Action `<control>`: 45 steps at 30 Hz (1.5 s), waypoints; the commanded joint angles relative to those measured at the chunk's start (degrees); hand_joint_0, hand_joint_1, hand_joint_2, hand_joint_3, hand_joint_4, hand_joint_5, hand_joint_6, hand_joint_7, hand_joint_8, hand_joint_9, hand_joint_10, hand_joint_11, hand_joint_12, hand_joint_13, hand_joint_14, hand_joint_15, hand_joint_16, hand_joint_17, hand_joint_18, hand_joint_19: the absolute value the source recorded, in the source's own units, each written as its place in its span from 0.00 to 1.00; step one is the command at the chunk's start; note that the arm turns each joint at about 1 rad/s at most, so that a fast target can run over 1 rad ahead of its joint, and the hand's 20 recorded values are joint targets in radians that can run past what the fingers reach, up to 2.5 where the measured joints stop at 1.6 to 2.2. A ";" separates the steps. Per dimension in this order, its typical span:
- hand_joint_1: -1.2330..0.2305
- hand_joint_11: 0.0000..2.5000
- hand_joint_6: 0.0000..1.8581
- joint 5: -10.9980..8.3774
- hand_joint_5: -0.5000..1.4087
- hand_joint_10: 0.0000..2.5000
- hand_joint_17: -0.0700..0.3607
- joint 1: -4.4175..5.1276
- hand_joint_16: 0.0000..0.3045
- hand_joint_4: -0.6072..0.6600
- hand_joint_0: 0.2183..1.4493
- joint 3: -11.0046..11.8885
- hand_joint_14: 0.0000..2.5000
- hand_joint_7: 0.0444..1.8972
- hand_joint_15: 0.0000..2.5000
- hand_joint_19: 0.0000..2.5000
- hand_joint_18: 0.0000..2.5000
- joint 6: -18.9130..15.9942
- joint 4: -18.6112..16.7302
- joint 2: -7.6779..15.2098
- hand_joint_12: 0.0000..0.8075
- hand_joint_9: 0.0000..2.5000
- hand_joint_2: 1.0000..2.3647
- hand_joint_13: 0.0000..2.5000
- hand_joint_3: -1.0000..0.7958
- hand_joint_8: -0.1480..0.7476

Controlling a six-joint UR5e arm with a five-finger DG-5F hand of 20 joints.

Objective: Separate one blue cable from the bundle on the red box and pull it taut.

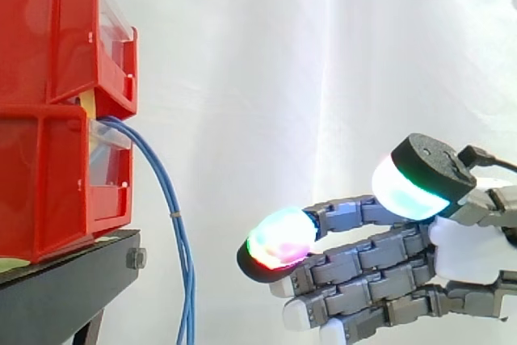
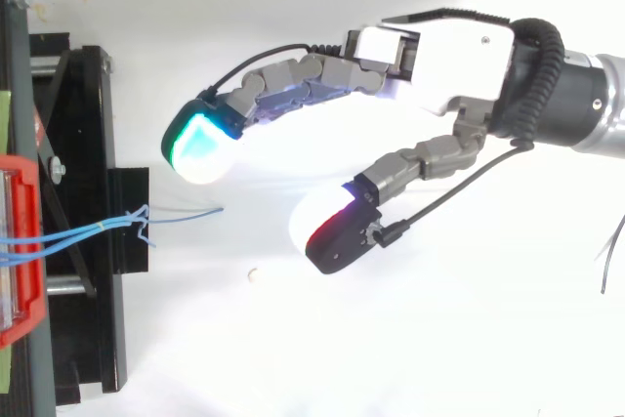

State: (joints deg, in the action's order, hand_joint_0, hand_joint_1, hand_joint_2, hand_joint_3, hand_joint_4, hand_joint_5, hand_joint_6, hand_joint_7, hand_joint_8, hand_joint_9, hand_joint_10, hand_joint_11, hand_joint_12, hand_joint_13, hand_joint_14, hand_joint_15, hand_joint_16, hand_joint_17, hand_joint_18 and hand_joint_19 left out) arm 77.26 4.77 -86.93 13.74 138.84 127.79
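Since the hand (image 1: 472, 244) was spread wide and empty, one cable (image 1: 174, 214) ahead of it had to be pinched alone.

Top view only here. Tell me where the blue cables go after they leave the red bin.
Observer: The blue cables run right from the red bin and out across the black stand.
Operator: Give me the hand's height.
Observer: The hand sits about level with the stand's top, below where the cables leave the bin.
Operator: Report anything binding the bundle.
Observer: A small tie wraps them near the lower bin's base height.
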 commanded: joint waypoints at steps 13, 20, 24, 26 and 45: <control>0.35 0.02 0.27 -14.24 0.15 0.00 0.48 1.91 0.20 0.63 0.22 1.06 0.00 0.33 0.09 0.17 0.16 8.41 -6.04 3.87 0.48 0.17 0.00 0.19 0.28 0.47; 0.35 0.02 0.27 -11.78 0.15 0.00 0.48 2.09 0.20 0.63 0.22 8.97 0.00 0.34 0.09 0.17 0.16 6.30 -4.28 10.11 0.48 0.17 0.00 0.19 0.28 0.47; 0.35 0.02 0.27 -10.99 0.16 0.00 0.48 2.35 0.20 0.64 0.22 12.75 0.00 0.34 0.09 0.17 0.16 5.34 -1.82 12.04 0.48 0.18 0.00 0.19 0.28 0.48; 0.35 0.03 0.27 -10.99 0.16 0.00 0.48 2.79 0.20 0.64 0.22 12.83 0.00 0.34 0.09 0.17 0.16 5.34 -1.91 12.04 0.48 0.18 0.00 0.19 0.28 0.48; 0.36 0.03 0.27 -10.46 0.20 0.00 0.47 5.34 0.19 0.72 0.24 14.24 0.00 0.49 0.09 0.18 0.17 4.28 -1.56 12.04 0.47 0.20 0.00 0.20 0.28 0.49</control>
State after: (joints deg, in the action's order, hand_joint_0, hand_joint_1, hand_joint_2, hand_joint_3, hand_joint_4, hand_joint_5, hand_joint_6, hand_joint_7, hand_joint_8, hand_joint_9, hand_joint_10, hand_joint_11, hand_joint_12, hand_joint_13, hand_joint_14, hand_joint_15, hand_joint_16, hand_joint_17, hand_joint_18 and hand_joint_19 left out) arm 66.62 9.98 -73.32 18.36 137.03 139.83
